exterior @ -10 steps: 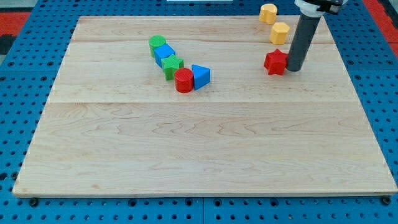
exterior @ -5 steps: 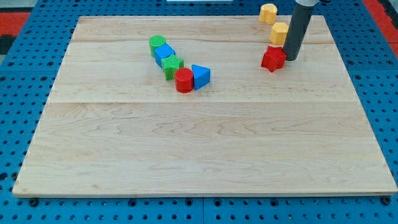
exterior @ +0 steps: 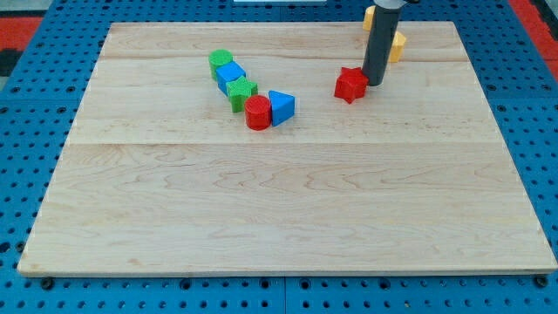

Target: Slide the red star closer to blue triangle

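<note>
Mid-push: my tip (exterior: 375,83) touches red star (exterior: 350,85) on its right side. No claw fitted. Next: drive left and slightly down toward blue triangle (exterior: 282,106).

The setting appeared to be a robotics lab bench: a pale wooden board (exterior: 288,201) lay on a blue perforated mounting surface (exterior: 26,174), small coloured blocks sat at the board's far side, and red matting (exterior: 22,22) showed at the far corners.

A pale wooden board (exterior: 261,218) lies on blue pegboard (exterior: 26,174), with what may be red pegboard (exterior: 22,22) at the top corners.
</note>
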You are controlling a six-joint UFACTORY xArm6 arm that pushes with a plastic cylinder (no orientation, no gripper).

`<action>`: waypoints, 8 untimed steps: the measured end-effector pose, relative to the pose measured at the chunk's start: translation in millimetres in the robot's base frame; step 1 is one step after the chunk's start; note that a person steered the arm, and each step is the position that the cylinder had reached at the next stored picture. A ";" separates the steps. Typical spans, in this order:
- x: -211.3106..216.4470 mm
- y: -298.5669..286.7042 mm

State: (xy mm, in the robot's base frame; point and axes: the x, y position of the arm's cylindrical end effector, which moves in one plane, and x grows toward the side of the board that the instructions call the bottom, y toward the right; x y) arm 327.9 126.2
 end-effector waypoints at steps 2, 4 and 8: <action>0.0 -24.1; 0.0 -45.5; 0.0 -66.4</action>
